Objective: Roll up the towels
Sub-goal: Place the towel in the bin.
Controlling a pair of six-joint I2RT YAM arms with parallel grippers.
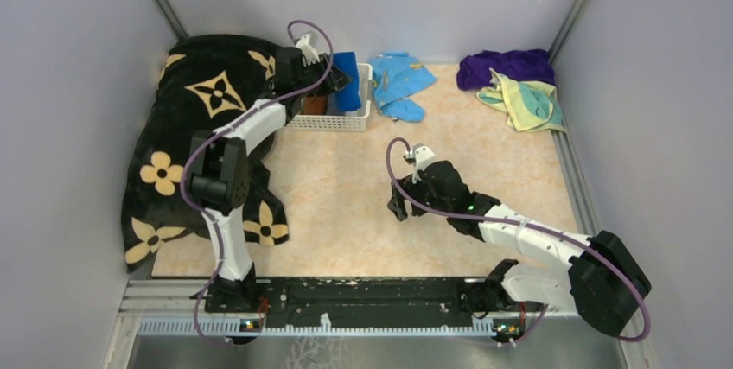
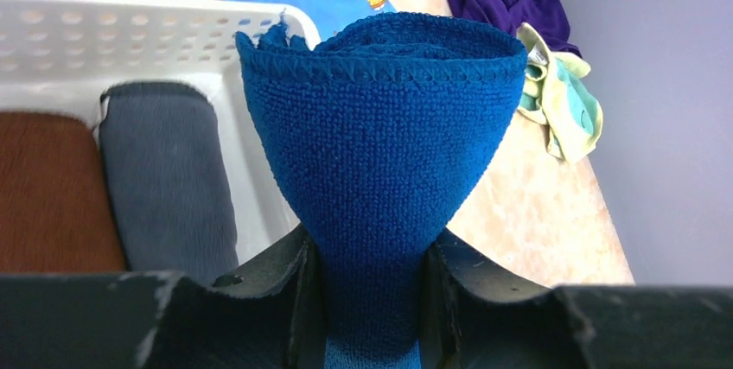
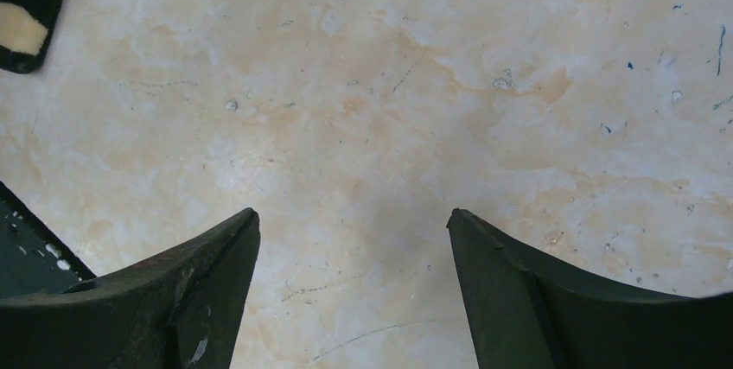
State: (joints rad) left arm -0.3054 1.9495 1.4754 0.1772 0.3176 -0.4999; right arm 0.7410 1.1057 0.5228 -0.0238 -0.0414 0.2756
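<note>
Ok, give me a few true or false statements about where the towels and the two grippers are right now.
1. The left gripper is shut on the rolled royal blue towel. True.
2. The right gripper holds the pale yellow towel. False: it is open and empty over bare table; that towel lies crumpled at the far right.
3. The white basket is empty. False: a brown roll and a grey roll lie in it.
4. The dark purple towel lies crumpled, unrolled. True.
</note>
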